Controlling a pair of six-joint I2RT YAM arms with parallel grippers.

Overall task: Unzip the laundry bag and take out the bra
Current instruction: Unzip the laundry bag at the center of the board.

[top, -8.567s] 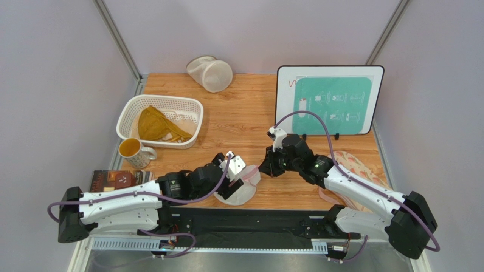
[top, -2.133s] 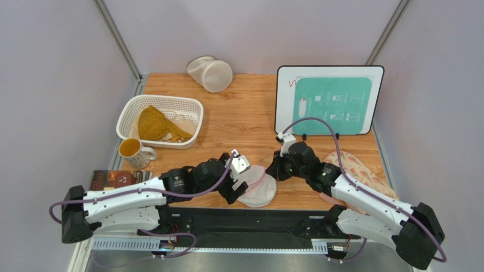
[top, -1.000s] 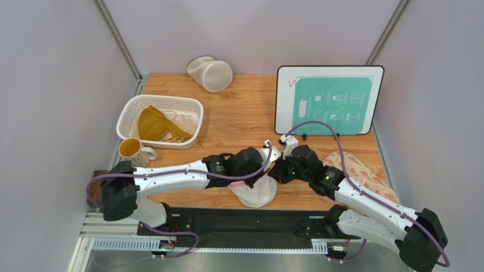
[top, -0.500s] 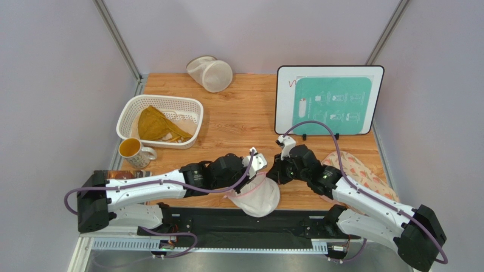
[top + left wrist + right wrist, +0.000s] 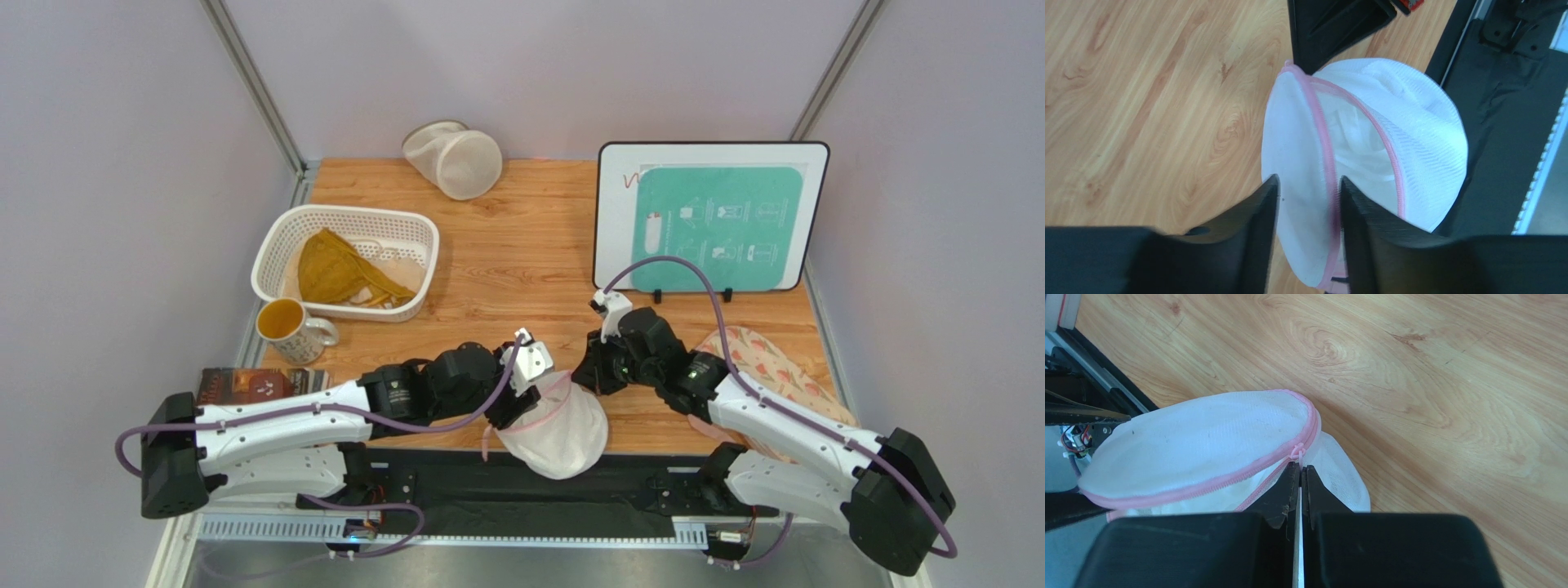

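Robot: 2 arms, left arm [image 5: 282,423] & right arm [image 5: 785,429], w/ 1 gripper ea.: left gripper [image 5: 1308,205], right gripper [image 5: 1300,478]. Mesh bags: 2, i.e. 1 laundry bag [image 5: 558,429] w/ pink trim, 1 cream cylindrical bag [image 5: 456,159]. Loose cloth items: 2, i.e. 1 mustard garment [image 5: 329,267], 1 pink patterned cloth [image 5: 773,361]. 1 ea.: white basket [image 5: 347,216], mug [image 5: 285,324], dark book [image 5: 252,388], printed board [image 5: 711,214], wooden table [image 5: 515,245].

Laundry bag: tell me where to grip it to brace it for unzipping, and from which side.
Take the bag by its pink rim, from the left, opposite the zipper pull. The rim is a firm edge that fingers can straddle; the mesh dome looks slack. The left gripper is open around it there; the right gripper is shut just under the pull.
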